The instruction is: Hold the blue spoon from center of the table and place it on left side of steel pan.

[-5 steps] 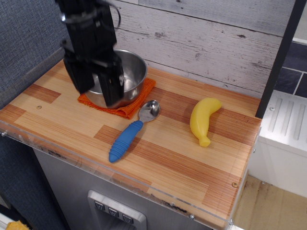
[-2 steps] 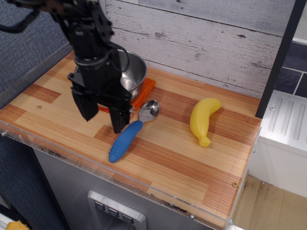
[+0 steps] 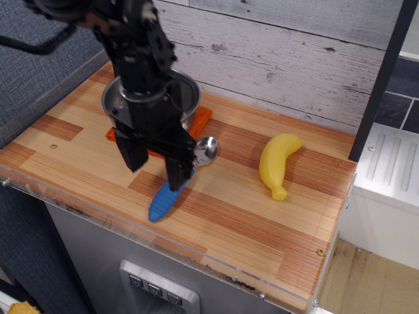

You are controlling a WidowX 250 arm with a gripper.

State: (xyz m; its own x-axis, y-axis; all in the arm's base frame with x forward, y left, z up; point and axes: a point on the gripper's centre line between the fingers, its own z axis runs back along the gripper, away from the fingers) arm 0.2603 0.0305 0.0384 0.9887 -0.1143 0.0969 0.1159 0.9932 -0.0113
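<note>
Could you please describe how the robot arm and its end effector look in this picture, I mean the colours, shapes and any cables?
The robot arm is matte black and built from blocky, angular segments. A thin dark cable loops out at its upper left, and another thin loop hangs near the wrist. The end effector is also black, with two long, flat, rectangular fingers. No markings or labels can be seen on it.

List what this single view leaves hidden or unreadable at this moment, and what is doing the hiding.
- Blue spoon: the upper handle is covered by the claw; whether the fingers touch it cannot be told.
- Steel pan: the arm blocks most of its inside and front wall.
- Orange cloth: mostly hidden under the pan and behind the arm.
- Arm: cut off by the top edge.
- Table: it is partly behind the arm.
</note>
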